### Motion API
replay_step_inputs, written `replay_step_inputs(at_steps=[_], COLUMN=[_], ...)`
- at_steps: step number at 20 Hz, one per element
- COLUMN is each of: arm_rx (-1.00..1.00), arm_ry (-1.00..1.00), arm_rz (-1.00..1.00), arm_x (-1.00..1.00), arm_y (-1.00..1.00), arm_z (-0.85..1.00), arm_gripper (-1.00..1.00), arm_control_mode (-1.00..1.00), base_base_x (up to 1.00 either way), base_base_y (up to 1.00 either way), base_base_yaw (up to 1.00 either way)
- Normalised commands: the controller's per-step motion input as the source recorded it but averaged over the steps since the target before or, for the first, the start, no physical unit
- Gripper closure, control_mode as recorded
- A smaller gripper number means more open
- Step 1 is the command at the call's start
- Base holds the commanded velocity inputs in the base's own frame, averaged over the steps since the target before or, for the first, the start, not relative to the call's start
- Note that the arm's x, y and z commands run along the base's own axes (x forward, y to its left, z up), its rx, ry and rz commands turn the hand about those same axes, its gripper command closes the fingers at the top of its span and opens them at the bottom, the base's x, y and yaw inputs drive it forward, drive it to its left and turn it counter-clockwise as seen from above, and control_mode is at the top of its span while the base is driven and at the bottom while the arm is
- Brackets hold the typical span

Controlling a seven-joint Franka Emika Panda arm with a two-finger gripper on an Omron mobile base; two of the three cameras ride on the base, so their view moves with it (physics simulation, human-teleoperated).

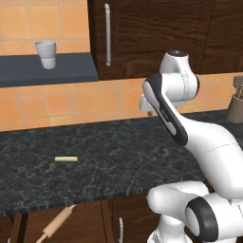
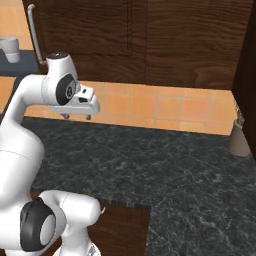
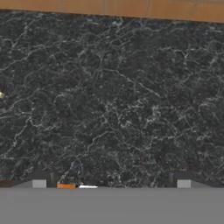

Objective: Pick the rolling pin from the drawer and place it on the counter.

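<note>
One slim tan rolling pin [image 1: 57, 223] below counter [image 1: 118, 156] edge, knobbed handle, fingers [image 2: 76, 116] state unclear

No legible text, label, brand or number anywhere (plain rendered surfaces throughout).

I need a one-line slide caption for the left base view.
Rolling pin lies below the counter edge; the gripper hovers above the counter.

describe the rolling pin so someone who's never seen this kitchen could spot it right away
Start at the long black marbled counter and look below its front edge, at the lower left of the left base view. The rolling pin lies there at a slant: slim, tan wood, with a knobbed handle. The short pale yellow stick lies on the counter and has no handles.
</note>
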Motion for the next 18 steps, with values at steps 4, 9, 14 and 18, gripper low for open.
replay_step_inputs(at_steps=[4, 9, 14, 18], arm_rx=[0.0, 0.0, 0.01, 0.02], arm_ry=[0.0, 0.01, 0.13, 0.13], arm_rz=[0.0, 0.0, 0.04, 0.02], arm_x=[-0.31, -0.37, -0.91, -0.98], arm_y=[1.0, 1.0, 0.96, 0.99], arm_z=[-0.31, -0.32, -0.6, -0.8], arm_gripper=[-1.0, -1.0, -1.0, -1.0], arm_control_mode=[-1.0, -1.0, -1.0, -1.0], base_base_x=[0.0, 0.0, 0.0, 0.0], base_base_y=[0.0, 0.0, 0.0, 0.0], base_base_yaw=[0.0, 0.0, 0.0, 0.0])
